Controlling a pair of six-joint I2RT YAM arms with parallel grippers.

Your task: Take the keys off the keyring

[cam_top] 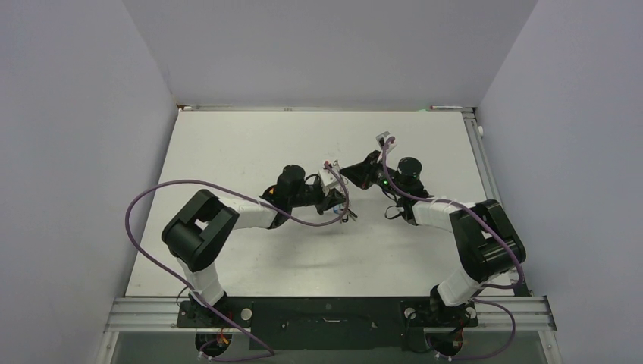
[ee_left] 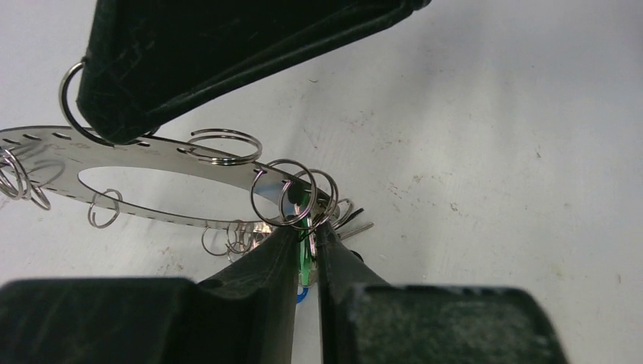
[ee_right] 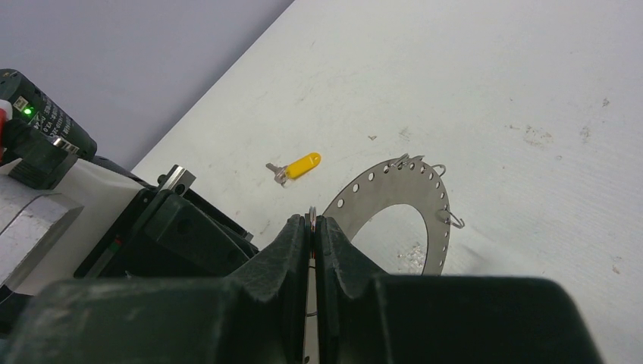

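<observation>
My right gripper (ee_right: pixel 312 224) is squeezed shut on the edge of the keyring (ee_right: pixel 387 189), mid-frame in the top view; my left gripper (ee_left: pixel 311 227) pinches a green key (ee_left: pixel 305 262); next I must tug it off gently; a yellow key (ee_right: pixel 301 164) lies loose.

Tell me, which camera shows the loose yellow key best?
The right wrist view: the yellow key lies alone on the table, apart from the keyring, unobstructed. The left wrist view does not show it; in the top view I cannot make it out.
</observation>
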